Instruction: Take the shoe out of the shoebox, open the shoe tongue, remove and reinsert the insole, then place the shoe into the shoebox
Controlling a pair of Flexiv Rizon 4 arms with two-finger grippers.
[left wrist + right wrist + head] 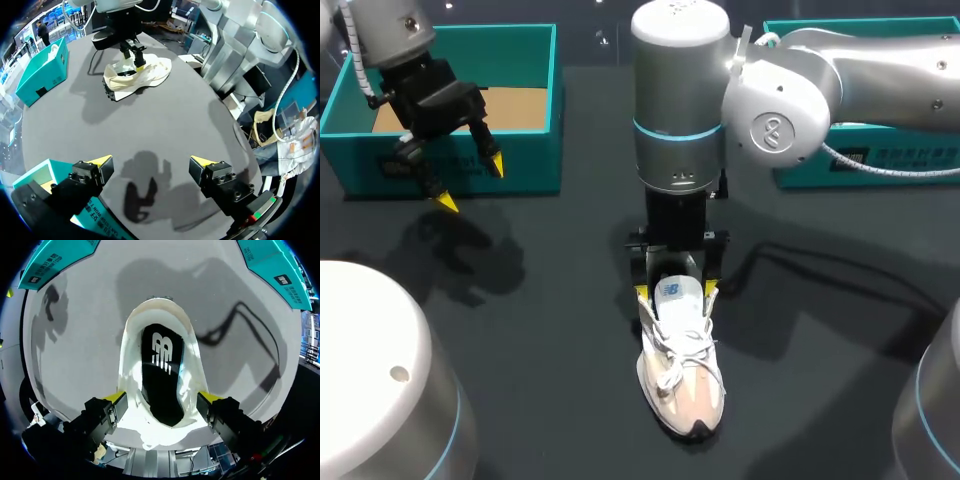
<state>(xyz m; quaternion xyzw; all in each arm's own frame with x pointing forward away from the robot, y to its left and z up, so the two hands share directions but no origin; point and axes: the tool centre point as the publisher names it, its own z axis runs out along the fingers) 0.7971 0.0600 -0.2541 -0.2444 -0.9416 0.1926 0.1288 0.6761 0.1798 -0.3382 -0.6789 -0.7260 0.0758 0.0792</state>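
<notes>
A: Matt dark surface (pixel 540 330), barely a sheen, and the shoe (pixel 682 385) looks like soft white cloth with woven laces (pixel 672 352).
B: The insole (pixel 161 375) is smooth black, printed. The shoebox (pixel 520 165) — matt teal cardboard, plain brown inside.
A: Casing of the right arm (pixel 680 90) — glossy silver, smooth; its gripper (pixel 677 292) matt black.

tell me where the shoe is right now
In the head view the shoe lies on the dark table near the middle, its heel gripped by the right gripper, away from the teal shoebox at far left.
</notes>
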